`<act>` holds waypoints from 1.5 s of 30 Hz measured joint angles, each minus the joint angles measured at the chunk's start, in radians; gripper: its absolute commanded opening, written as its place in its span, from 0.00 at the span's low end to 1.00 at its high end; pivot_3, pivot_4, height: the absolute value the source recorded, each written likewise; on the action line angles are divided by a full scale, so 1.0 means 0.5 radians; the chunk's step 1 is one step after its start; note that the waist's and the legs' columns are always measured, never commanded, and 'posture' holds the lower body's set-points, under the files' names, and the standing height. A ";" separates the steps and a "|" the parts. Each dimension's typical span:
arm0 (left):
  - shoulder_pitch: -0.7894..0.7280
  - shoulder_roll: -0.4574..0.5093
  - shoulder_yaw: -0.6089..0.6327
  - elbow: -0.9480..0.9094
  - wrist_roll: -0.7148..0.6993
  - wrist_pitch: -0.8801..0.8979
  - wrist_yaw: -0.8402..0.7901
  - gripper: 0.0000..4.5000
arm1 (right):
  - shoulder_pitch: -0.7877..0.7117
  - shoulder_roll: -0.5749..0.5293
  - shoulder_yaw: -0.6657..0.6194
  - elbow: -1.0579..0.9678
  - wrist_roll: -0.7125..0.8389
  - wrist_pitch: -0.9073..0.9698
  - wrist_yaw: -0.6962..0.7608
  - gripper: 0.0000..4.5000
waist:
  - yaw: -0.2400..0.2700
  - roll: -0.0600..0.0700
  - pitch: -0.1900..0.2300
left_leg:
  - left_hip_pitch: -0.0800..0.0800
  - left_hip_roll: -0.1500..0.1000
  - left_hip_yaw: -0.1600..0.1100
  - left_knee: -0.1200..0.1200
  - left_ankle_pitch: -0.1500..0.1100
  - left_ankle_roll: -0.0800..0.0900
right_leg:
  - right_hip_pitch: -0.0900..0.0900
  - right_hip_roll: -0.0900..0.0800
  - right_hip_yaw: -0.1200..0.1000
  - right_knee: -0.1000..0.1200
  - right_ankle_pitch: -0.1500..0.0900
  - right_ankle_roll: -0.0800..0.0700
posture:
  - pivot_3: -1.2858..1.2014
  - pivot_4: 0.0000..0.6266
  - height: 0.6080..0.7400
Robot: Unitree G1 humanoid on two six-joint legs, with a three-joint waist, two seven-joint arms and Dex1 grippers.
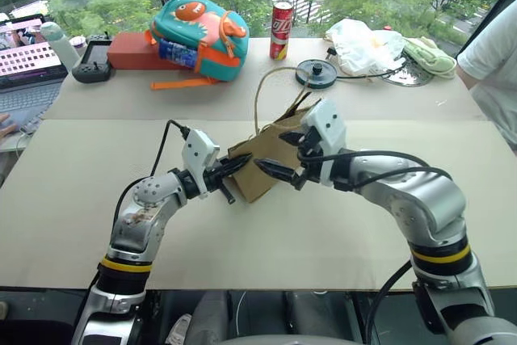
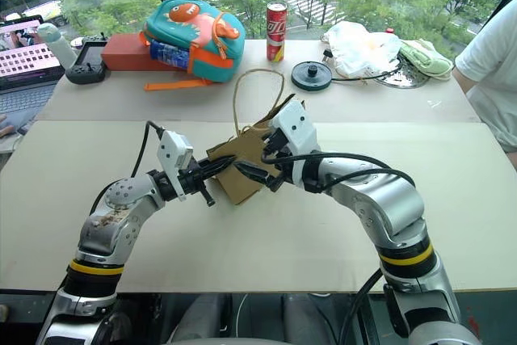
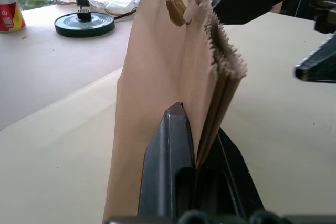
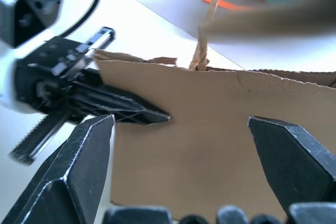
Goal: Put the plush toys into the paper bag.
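Note:
The brown paper bag (image 1: 271, 157) is folded flat and held up off the table's middle, its loop handle (image 1: 262, 94) arching above it. My left gripper (image 1: 235, 169) is shut on the bag's edge. In the left wrist view the paper layers sit pinched between the two black fingers (image 3: 170, 145). My right gripper (image 1: 283, 155) is open on the bag's other side, both fingers pointing at the flat face (image 4: 210, 145), not touching it. The plush toys are out of view.
Along the far side of the table stand a teal and orange dinosaur backpack (image 1: 198, 34), a red box (image 1: 133, 50), a red can (image 1: 281, 30), a black disc (image 1: 317, 73) and a white plastic bag (image 1: 363, 42). A laptop (image 1: 28, 58) is at the left, a person's sleeve (image 1: 493, 54) at the right.

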 measured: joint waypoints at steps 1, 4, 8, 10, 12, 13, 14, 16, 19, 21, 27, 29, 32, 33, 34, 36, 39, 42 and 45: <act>-0.017 0.013 0.013 0.016 0.001 -0.003 0.001 0.00 | 0.026 -0.024 -0.026 -0.042 0.024 0.024 0.018 1.00 | -0.001 0.000 0.000 | 0.000 0.000 0.000 0.000 0.000 0.000 | 0.000 0.000 0.000 -0.001 0.000 0.000 | 0.52 0.24 0.99; -0.100 0.032 0.055 0.088 -0.005 -0.003 -0.012 0.00 | 0.122 -0.136 -0.202 -0.211 0.195 0.101 0.083 1.00 | -0.001 0.000 0.000 | -0.002 0.000 0.000 0.000 0.000 0.000 | -0.001 0.000 -0.001 -0.001 0.000 0.000 | 0.52 0.24 0.99; -0.165 0.063 0.110 0.142 -0.029 -0.003 -0.065 0.00 | 0.231 -0.278 -0.450 -0.397 0.442 0.136 0.172 1.00 | -0.006 0.000 0.000 | -0.002 0.000 -0.001 -0.001 0.000 0.000 | -0.001 0.000 -0.001 -0.001 0.000 0.000 | 0.52 0.24 0.99; -0.179 0.067 0.134 0.149 -0.086 -0.001 -0.115 0.00 | 0.281 -0.331 -0.597 -0.416 0.563 0.140 0.204 1.00 | -0.007 0.000 0.000 | -0.001 0.000 0.000 -0.001 0.000 0.000 | 0.000 0.000 -0.001 -0.002 0.000 0.000 | 0.52 0.24 0.99; -0.181 0.103 0.172 0.141 -0.178 0.031 -0.191 0.00 | 0.350 -0.440 -0.769 -0.405 0.628 0.140 0.226 1.00 | -0.007 0.000 0.000 | -0.001 0.000 0.000 -0.001 0.000 0.000 | 0.000 0.000 -0.001 -0.002 0.000 0.001 | 0.52 0.24 0.99; -0.182 0.131 0.199 0.130 -0.230 0.065 -0.225 0.00 | 0.380 -0.475 -0.843 -0.387 0.644 0.138 0.235 1.00 | -0.009 0.000 0.000 | -0.001 0.000 0.000 -0.001 0.000 0.000 | 0.000 0.000 -0.001 -0.002 0.000 0.000 | 0.52 0.24 0.99; -0.181 0.169 0.229 0.111 -0.279 0.084 -0.268 0.00 | 0.417 -0.513 -0.912 -0.371 0.656 0.137 0.246 1.00 | -0.010 0.000 0.000 | -0.001 0.001 0.000 -0.001 0.000 0.000 | 0.000 0.001 -0.001 -0.001 0.000 0.001 | 0.52 0.24 0.99; -0.182 0.278 0.270 0.055 -0.366 0.118 -0.383 0.00 | 0.494 -0.567 -1.060 -0.341 0.725 0.129 0.276 1.00 | -0.011 0.000 0.000 | -0.001 0.001 0.000 -0.002 0.000 0.000 | -0.001 0.001 0.000 -0.001 -0.001 0.001 | 0.52 0.24 0.99; -0.184 0.472 0.320 -0.013 -0.474 0.162 -0.584 0.00 | 0.597 -0.642 -1.262 -0.316 0.809 0.111 0.341 1.00 | -0.010 0.000 0.000 | 0.000 0.001 0.001 -0.003 0.000 0.000 | 0.000 0.001 0.000 -0.002 -0.001 0.001 | 0.52 0.24 0.99; -0.161 0.622 0.323 -0.036 -0.510 0.166 -0.765 0.00 | 0.691 -0.703 -1.392 -0.308 0.859 0.086 0.403 1.00 | -0.010 0.000 0.000 | 0.001 0.001 0.002 -0.003 0.000 0.000 | 0.001 0.001 0.000 -0.003 -0.003 0.004 | 0.52 0.24 0.99; -0.035 0.775 0.243 -0.038 -0.522 0.058 -1.168 0.00 | 0.845 -0.772 -1.532 -0.276 0.893 0.026 0.504 1.00 | -0.009 0.000 0.000 | 0.004 0.002 0.003 -0.003 0.000 0.000 | 0.002 0.000 0.000 -0.003 -0.010 0.011 | 0.52 0.24 0.99; -0.006 0.767 0.202 -0.033 -0.494 -0.006 -1.233 0.00 | 0.855 -0.784 -1.531 -0.279 0.925 0.012 0.503 1.00 | -0.009 0.000 0.000 | 0.003 0.002 0.003 -0.003 0.000 0.000 | 0.002 0.001 0.001 -0.003 -0.010 0.010 | 0.52 0.24 0.99; 0.015 0.736 0.150 -0.025 -0.449 -0.131 -1.305 0.00 | 0.852 -0.795 -1.530 -0.295 0.994 0.002 0.474 1.00 | -0.008 0.000 0.000 | 0.003 0.002 0.003 -0.003 0.000 0.000 | 0.002 0.001 0.001 -0.003 -0.010 0.009 | 0.52 0.24 0.99; 0.020 0.722 0.137 -0.013 -0.427 -0.182 -1.322 0.00 | 0.850 -0.807 -1.530 -0.298 1.023 0.001 0.457 1.00 | -0.007 0.000 0.000 | 0.003 0.002 0.003 -0.003 0.000 0.000 | 0.002 0.000 0.001 -0.003 -0.010 0.009 | 0.52 0.24 0.99; 0.020 0.704 0.131 0.016 -0.397 -0.230 -1.330 0.00 | 0.848 -0.816 -1.530 -0.301 1.041 0.000 0.446 1.00 | -0.006 0.000 0.000 | 0.003 0.002 0.003 -0.003 0.000 0.000 | 0.002 0.001 0.001 -0.003 -0.010 0.009 | 0.52 0.24 0.99; 0.020 0.686 0.118 0.078 -0.354 -0.317 -1.340 0.00 | 0.847 -0.828 -1.529 -0.303 1.081 -0.001 0.418 1.00 | -0.005 -0.001 0.000 | 0.003 0.002 0.003 -0.003 0.000 0.000 | 0.002 0.001 0.001 -0.003 -0.010 0.009 | 0.52 0.24 0.99; 0.035 0.669 0.102 0.149 -0.283 -0.472 -1.367 0.00 | 0.847 -0.855 -1.523 -0.311 1.142 -0.002 0.375 1.00 | -0.006 -0.001 0.000 | 0.002 0.002 0.004 -0.003 0.000 0.000 | 0.001 0.000 0.001 -0.003 -0.009 0.008 | 0.52 0.24 0.99; 0.062 0.662 0.094 0.177 -0.274 -0.529 -1.382 0.00 | 0.844 -0.890 -1.517 -0.316 1.187 -0.008 0.354 1.00 | -0.005 -0.001 0.000 | 0.002 0.002 0.004 -0.003 0.000 0.000 | 0.002 0.000 0.001 -0.003 -0.008 0.007 | 0.52 0.24 0.99; 0.072 0.660 0.077 0.199 -0.244 -0.580 -1.389 0.00 | 0.825 -0.901 -1.480 -0.317 1.194 -0.014 0.326 1.00 | -0.005 -0.001 0.000 | 0.003 0.002 0.004 -0.003 0.000 0.000 | 0.002 0.000 0.001 -0.003 -0.009 0.007 | 0.52 0.24 0.99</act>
